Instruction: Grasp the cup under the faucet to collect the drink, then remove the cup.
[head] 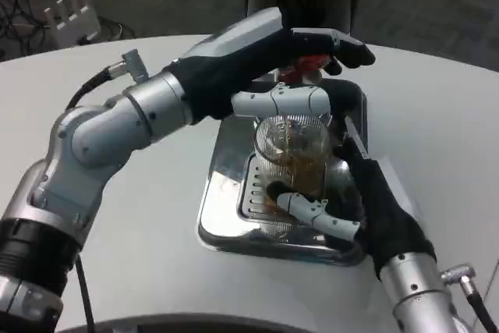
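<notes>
Your cup stands upright on the grille of the steel drip tray, in the middle of the white bench, directly below the faucet, whose red lever you can just see under your left hand. That left hand lies over the lever with its fingers stretched across it; whether it is actually pressing is not clear, but brown drink already stands in the lower part of the clear cup, so the filling looks well under way. Your right hand is the one that matters next: it is open around the cup from the cup's right side, black fingers behind and white fingers curled round the base at the front, but it does not hold the cup yet. The cup's long axis is vertical and the spout sits straight above its mouth, close over the rim. My judgement is that the removal has to go sideways or toward you along the tray before any lift, keeping the cup level, since a straight rise would meet the spout and a tilt would spill.
</notes>
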### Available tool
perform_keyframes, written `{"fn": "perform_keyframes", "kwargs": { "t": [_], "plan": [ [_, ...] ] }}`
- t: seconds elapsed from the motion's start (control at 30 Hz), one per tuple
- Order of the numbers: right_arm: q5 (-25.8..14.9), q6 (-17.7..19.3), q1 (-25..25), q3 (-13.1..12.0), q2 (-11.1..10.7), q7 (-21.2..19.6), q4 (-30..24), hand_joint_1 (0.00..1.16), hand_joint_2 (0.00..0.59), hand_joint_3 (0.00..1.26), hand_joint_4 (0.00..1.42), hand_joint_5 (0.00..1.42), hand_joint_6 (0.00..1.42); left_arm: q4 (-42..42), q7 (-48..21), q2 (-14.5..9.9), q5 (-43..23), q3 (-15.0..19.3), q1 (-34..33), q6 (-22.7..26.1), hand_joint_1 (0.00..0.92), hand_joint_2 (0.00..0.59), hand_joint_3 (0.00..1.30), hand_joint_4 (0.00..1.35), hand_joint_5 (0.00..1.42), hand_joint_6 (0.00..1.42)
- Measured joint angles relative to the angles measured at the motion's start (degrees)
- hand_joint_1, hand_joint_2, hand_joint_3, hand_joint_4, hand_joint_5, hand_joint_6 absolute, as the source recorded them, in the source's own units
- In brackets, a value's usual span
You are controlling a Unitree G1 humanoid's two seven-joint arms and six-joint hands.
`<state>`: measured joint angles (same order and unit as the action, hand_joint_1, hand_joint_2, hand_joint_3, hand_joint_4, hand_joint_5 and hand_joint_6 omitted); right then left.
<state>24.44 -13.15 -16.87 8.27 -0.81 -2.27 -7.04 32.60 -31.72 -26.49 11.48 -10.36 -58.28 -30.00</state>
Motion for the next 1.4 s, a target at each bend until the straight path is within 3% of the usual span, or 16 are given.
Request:
{"fn": "perform_keyframes", "kwargs": {
  "t": [0.37, 0.5, 0.8, 1.4],
  "plan": [
    [-0.21, 1.37, -3.69, 1.3, 0.87, -3.46, 5.14, 0.68, 0.188, 0.0, 0.0, 0.01, 0.0, 0.0, -0.66, -0.62, -0.14, 0.16, -0.15, -0.03, 0.0, 0.105, 0.31, 0.24, 0.29, 0.35],
    [-1.26, 1.84, -4.33, 1.57, 2.09, -4.35, 7.34, 0.65, 0.189, 0.0, 0.0, 0.0, 0.0, 0.12, -0.84, -0.86, -0.17, 0.2, -0.23, -0.22, 0.0, 0.105, 0.31, 0.25, 0.29, 0.35],
    [0.34, 1.14, -6.23, 3.14, 4.69, -8.58, 9.14, 0.64, 0.194, 0.0, 0.0, 0.0, 0.0, 0.87, -1.12, -1.69, -0.76, 0.28, -0.4, -0.98, 0.0, 0.105, 0.31, 0.25, 0.29, 0.35],
    [1.29, 1.23, -9.68, 3.52, 6.6, -14.7, 15.93, 0.65, 0.195, 0.0, 0.0, 0.0, 0.0, 4.8, -1.31, -1.72, -1.03, 0.14, -2.05, -3.43, 0.0, 0.114, 0.32, 0.25, 0.29, 0.35]
  ]
}}
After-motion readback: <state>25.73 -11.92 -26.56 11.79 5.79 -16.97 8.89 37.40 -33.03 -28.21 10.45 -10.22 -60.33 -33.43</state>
